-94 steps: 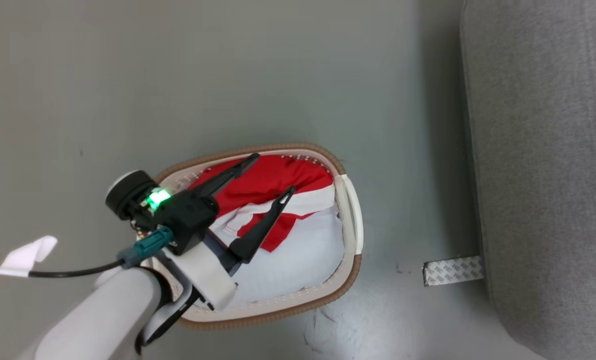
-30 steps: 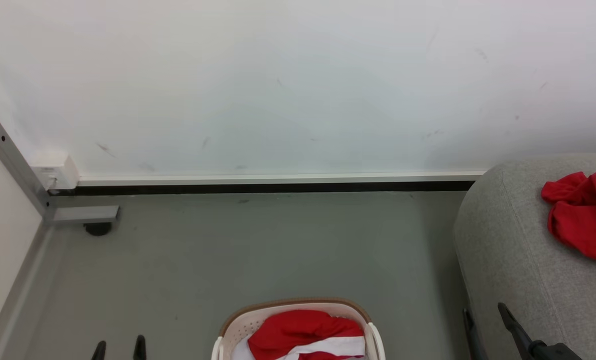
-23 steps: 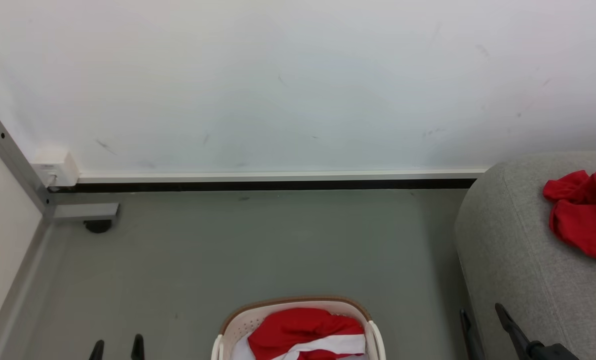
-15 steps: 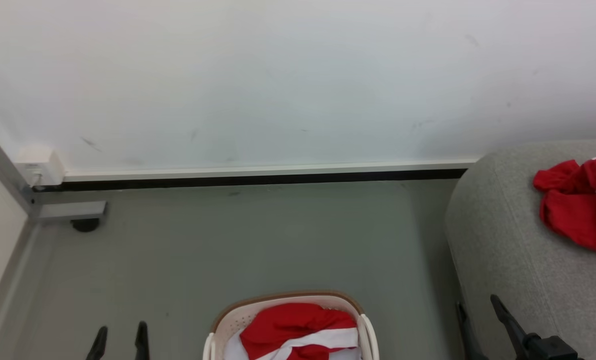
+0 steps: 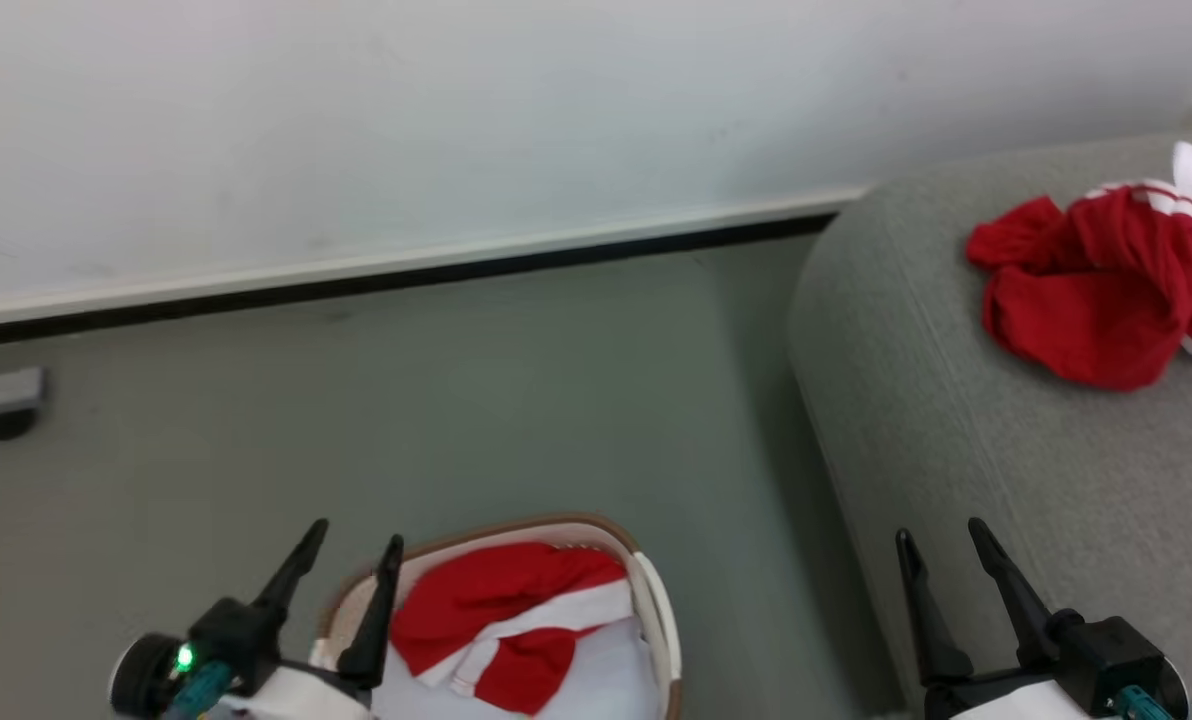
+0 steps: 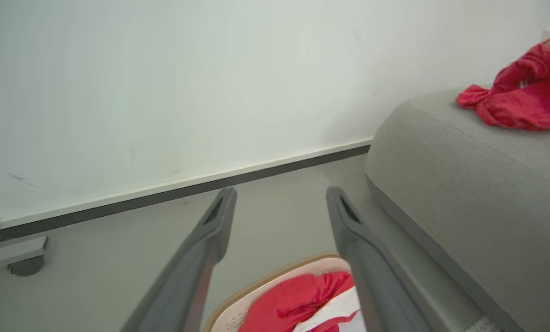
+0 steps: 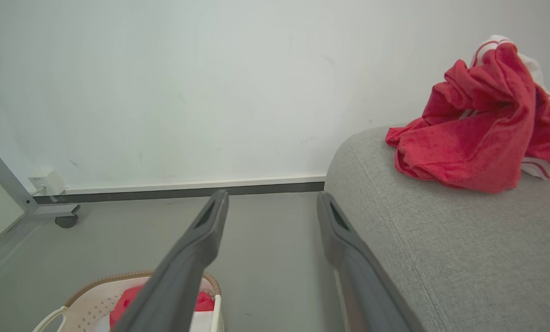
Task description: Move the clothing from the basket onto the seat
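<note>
Jaws released on both: left gripper (image 5: pixel 358 532) at the basket (image 5: pixel 653 615) rim, presumably for its remaining clothing (image 5: pixel 496 600); right gripper (image 5: pixel 938 528) farther off, by the seat (image 5: pixel 906 330).

basket (image 5: pixel 656 610) left of seat (image 5: pixel 966 480), clothing (image 5: pixel 1086 290) on both

My left gripper (image 5: pixel 356 535) and right gripper (image 5: pixel 938 530): long black fingers.
Behind left fingers green light (image 5: pixel 184 657), teal plug (image 5: pixel 201 687), white housing (image 5: pixel 296 698); behind right, black block (image 5: pixel 1106 650).

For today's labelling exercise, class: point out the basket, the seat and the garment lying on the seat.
basket (image 5: pixel 656 612), head view, right rim.
seat (image 5: pixel 956 480), head view, bare grey top.
garment (image 5: pixel 1076 310), head view, red middle fold.
</note>
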Robot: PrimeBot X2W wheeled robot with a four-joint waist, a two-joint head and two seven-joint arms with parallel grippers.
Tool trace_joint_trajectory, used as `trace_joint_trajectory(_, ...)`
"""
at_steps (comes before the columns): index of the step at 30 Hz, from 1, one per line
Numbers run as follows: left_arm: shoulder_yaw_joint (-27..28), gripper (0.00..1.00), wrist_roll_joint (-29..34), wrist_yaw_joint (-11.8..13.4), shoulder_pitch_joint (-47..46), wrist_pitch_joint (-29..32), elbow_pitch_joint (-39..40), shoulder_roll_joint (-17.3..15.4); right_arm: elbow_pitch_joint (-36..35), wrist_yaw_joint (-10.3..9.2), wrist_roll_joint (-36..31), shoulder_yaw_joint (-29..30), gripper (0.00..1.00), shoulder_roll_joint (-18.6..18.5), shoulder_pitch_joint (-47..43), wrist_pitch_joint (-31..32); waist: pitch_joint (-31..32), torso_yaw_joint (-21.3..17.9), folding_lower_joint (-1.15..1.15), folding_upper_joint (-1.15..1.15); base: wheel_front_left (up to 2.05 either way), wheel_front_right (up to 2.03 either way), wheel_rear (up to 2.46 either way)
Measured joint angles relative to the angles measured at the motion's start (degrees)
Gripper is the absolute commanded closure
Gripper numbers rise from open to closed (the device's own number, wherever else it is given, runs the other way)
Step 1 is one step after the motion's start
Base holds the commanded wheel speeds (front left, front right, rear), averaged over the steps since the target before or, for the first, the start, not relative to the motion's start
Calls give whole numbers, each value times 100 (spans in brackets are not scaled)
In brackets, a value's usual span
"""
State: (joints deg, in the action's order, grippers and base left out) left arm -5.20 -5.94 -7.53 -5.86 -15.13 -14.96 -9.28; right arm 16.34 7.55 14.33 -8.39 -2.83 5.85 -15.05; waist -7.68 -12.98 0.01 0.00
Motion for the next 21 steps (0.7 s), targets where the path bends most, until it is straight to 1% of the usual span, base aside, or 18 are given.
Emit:
trace_joint_trajectory(3,-249,0,235,-1,-342,1,-392,-134,-122,0,89,-47,0,-1,45,0,-238,-233,0,0,0,0,0)
trace_joint_trajectory(9,-666,0,627,-1,-968,11,-1447,-399,-380,0,311,-104,0,-4,117,0,-795,-625,1,0,0,0,0)
trace_joint_trajectory(13,-826,0,879,13,-1416,189,-2050,-575,-570,0,437,-202,0,-4,215,0,-1229,-807,1,0,0,0,0)
trace_joint_trajectory(16,-893,0,1035,104,-1723,405,-2461,-732,-725,0,592,-270,0,-3,333,0,-1566,-913,1,0,0,0,0)
trace_joint_trajectory(18,-950,0,1147,154,-1900,495,-2661,-800,-804,0,670,-324,0,-2,389,0,-1781,-980,1,0,0,0,0)
trace_joint_trajectory(21,-1027,0,1215,151,-2091,589,-2914,-857,-903,0,762,-406,0,-4,466,0,-2069,-1073,1,0,0,0,0)
